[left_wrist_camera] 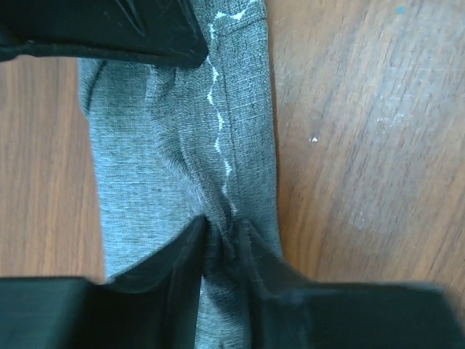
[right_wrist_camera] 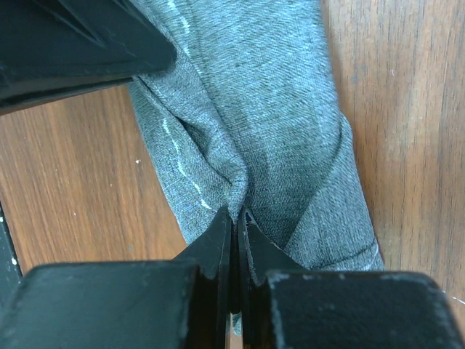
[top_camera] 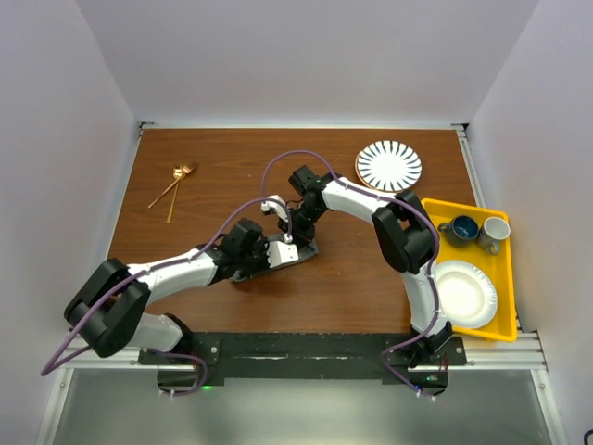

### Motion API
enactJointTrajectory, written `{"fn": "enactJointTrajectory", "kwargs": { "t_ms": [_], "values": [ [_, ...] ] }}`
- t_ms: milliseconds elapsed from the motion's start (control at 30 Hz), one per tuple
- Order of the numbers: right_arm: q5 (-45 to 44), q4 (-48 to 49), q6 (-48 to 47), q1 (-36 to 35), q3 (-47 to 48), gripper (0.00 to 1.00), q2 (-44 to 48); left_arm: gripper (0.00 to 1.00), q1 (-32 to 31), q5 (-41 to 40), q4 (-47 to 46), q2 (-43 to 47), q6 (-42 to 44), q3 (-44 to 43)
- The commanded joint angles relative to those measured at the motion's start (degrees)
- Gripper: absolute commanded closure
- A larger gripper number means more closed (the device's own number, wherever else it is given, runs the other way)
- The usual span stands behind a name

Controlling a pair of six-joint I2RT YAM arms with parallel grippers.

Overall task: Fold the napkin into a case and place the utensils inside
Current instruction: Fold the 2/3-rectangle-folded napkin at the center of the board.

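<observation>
Wood table (top_camera: 361,278): left tool (left_wrist_camera: 221,234), right tool (right_wrist_camera: 236,216) reach inward, meeting, both pinching napkin (left_wrist_camera: 167,145).

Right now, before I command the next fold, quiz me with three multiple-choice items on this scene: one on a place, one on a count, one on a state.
1. Where on the table do the utensils lie?
A. near right corner
B. far left
C. dead centre

2. How many mugs stand in the yellow tray?
A. two
B. three
C. none

3. How is the right gripper?
A. open, touching nothing
B. shut on nothing
C. shut on a fold of the napkin

Answers:
1 B: the top view shows both gold pieces on bare wood at the far left.
2 A: one dark blue mug and one pale one sit at the tray's far end.
3 C: the right wrist view shows the fingers closed with grey fabric pinched between them.
</observation>
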State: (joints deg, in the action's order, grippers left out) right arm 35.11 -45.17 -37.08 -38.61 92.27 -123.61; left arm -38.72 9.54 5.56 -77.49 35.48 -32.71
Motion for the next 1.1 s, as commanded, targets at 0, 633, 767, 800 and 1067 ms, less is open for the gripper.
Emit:
{"fn": "enactJointTrajectory", "kwargs": {
  "t_ms": [0, 633, 767, 800, 1067],
  "values": [
    [-3.03, -2.56, -1.42, -0.24, -2.53, 1.0, -2.6, 0.9, -0.13, -1.81, 0.58, -2.4, -0.68, -3.59],
    [8.73, -13.62, 5.26, 4.94, 6.59, 0.54, 2.76, 1.0, 0.22, 8.65, 7.8, -3.54, 2.4, -5.61],
    [11.82, -14.96, 8.41, 5.65, 11.0, 0.54, 2.24, 1.0, 0.31, 9.44, 8.32, -3.89, 2.83, -6.05],
    [12.43, -14.17, 9.65, 5.74, 12.13, 0.55, 2.23, 1.0, 0.31, 9.79, 8.5, -3.98, 2.84, -6.31],
    [3.75, -2.13, 20.03, 4.95, 13.2, 0.61, -1.97, 1.0, 0.31, 9.97, 9.47, -3.81, 2.57, -7.1]
  ]
}}
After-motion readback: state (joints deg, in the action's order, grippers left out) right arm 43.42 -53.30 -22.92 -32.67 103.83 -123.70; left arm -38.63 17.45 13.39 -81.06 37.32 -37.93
